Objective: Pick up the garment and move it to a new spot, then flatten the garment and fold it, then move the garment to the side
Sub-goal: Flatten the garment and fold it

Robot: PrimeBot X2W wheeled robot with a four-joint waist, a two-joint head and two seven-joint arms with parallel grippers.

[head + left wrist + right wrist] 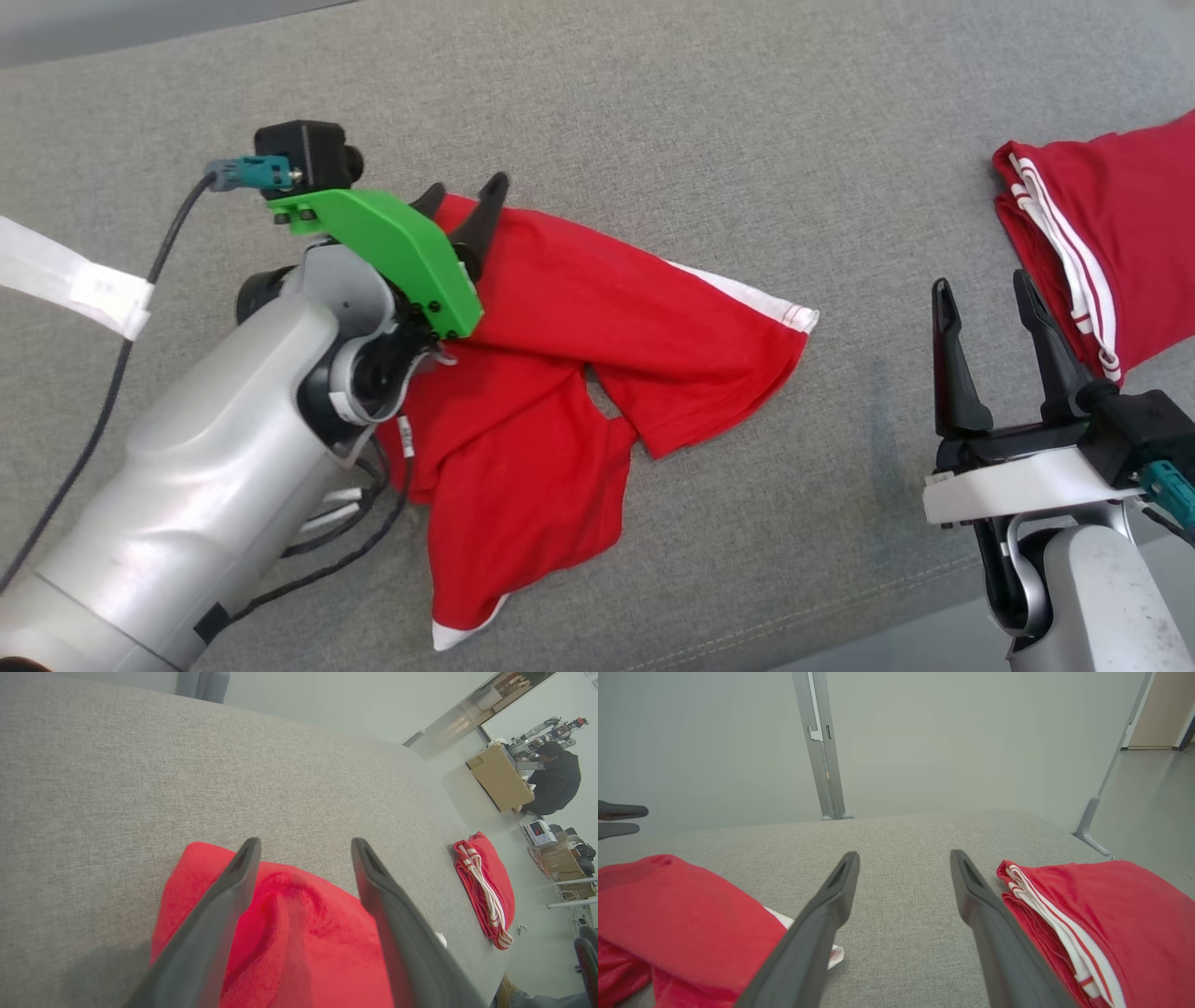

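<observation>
Lying crumpled at the centre of the head view, the garment point(560, 345) is red with white trim and sits on a grey surface point(747, 112). The left gripper point(467, 187) sits at the garment's upper left edge with its fingers spread apart and red cloth under the gap; whether the tips touch it I cannot tell. The right gripper point(982, 282), at the lower right, is spread wide and holds nothing. A folded red pile point(1120, 224) lies at the upper right.
</observation>
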